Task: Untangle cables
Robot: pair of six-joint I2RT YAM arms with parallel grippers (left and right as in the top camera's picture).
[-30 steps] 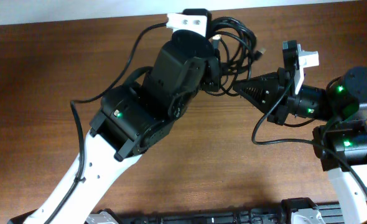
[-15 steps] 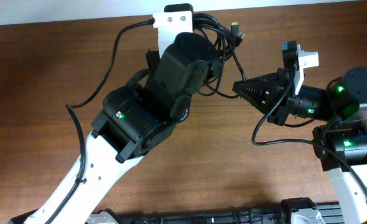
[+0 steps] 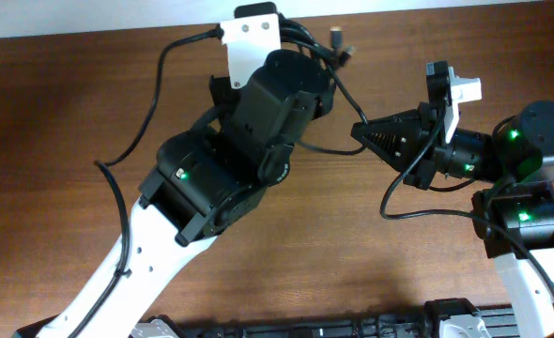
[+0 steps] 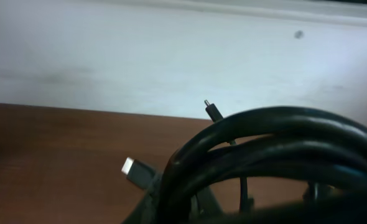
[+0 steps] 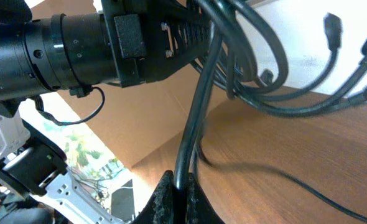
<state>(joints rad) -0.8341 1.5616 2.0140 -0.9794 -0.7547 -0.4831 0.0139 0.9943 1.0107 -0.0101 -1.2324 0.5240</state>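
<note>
From overhead, the cables (image 3: pixel 319 56) hang bunched above the far edge of the tabletop (image 3: pixel 61 122), in the left gripper (image 3: pixel 300 58), which is hidden beneath its own wrist; its jaws read as nearly closed, probably pinning the bundle so it cannot slide. The right gripper (image 3: pixel 360 131) points at the bundle from the side, closed on one strand stretched between them, apparently to draw that cord free. The left wrist view shows thick black loops (image 4: pixel 264 143) filling the frame, with a small plug (image 4: pixel 213 112) sticking up. In the right wrist view, the fingertips (image 5: pixel 177 186) pinch a single taut cord (image 5: pixel 199 106).
</note>
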